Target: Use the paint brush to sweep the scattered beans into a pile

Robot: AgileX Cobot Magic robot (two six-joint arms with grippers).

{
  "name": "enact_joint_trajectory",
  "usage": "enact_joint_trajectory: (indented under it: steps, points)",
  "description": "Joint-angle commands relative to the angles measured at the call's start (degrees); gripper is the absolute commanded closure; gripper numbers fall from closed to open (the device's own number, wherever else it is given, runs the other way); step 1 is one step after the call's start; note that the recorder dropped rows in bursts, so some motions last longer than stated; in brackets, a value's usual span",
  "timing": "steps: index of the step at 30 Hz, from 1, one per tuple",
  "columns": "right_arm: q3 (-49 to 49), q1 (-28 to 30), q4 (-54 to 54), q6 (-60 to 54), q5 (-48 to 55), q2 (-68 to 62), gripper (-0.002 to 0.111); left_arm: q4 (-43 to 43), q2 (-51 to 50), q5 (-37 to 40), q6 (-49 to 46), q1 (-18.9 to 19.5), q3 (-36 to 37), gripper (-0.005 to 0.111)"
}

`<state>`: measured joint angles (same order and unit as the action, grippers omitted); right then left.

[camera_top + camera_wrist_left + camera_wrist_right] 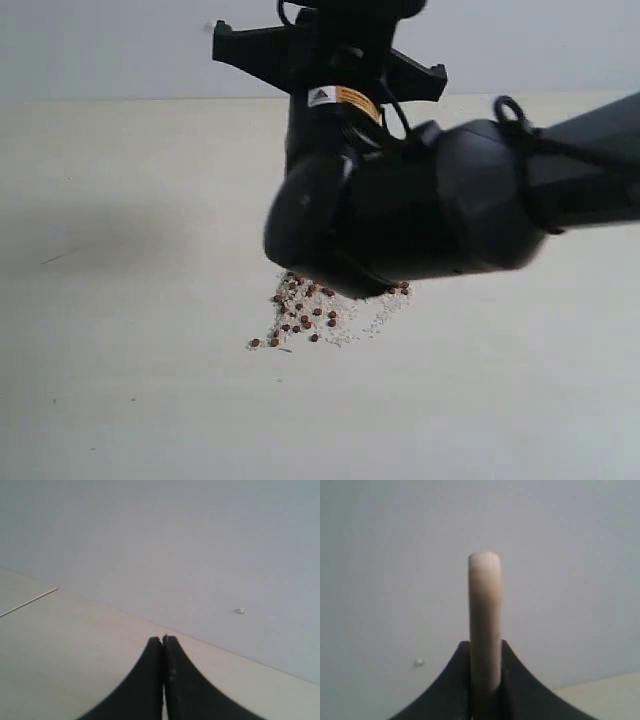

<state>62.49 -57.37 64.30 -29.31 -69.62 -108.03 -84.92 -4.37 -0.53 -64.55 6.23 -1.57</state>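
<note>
Risk first. The beans (305, 310) lie in a loose patch on the desk (120, 400), just below the bulky right arm (430, 210) in the exterior view. A few strays trail off toward eight o'clock, and pale grit (380, 318) fans out toward three o'clock. They are not yet one tight pile. These beans are small and round, so a fast or heavy stroke would likely flick them outward and undo the gathering. A stroke that starts inside the patch would likely leave the eight o'clock strays behind. The arm hides the bristles and any contact with the desk, so I cannot tell how hard the brush presses or whether it touches at all. The handle is slim and smooth. If the bristles drag, it could twist or slip in the grip, and the brush head would then skate over the beans.

The right jaws stand only narrowly apart, clamped on the cream wooden handle of the paint brush (485, 610), which sticks out past their tips. The left jaws are pressed fully together with nothing between them. They hang over bare desk near the wall (200, 540), away from the beans.
</note>
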Motion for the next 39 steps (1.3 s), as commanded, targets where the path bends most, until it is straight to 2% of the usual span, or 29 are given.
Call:
enact_joint_trajectory:
  steps: [1,7,12,16,21,25,33,39]
  points:
    - [-10.6,0.2,-15.2,16.5,-0.3,6.1,0.108,-0.2,-0.2,0.2,-0.1,0.1,0.2,0.107]
    - [-18.4,0.2,-31.1,27.3,3.7,8.8,0.108,-0.2,-0.2,0.2,-0.1,0.1,0.2,0.107]
    - [-19.2,0.2,-43.2,31.9,9.6,8.8,0.108,-0.2,-0.2,0.2,-0.1,0.1,0.2,0.107]
    - [-20.4,0.2,-46.3,32.5,13.4,8.8,0.108,-0.2,-0.2,0.2,-0.1,0.1,0.2,0.107]
    - [-25.8,0.2,-47.3,32.8,9.5,8.8,0.108,-0.2,-0.2,0.2,-0.1,0.1,0.2,0.107]
    - [-29.2,0.2,-53.3,37.1,3.7,7.4,0.108,-0.2,-0.2,0.2,-0.1,0.1,0.2,0.107]
    - [-29.5,0.2,-55.4,38.5,1.3,1.0,0.108,-0.2,-0.2,0.2,-0.1,0.1,0.2,0.107]
    - [-29.5,2.6,-56.1,40.0,1.2,-1.7,0.108,-0.2,-0.2,0.2,-0.1,0.1,0.2,0.107]
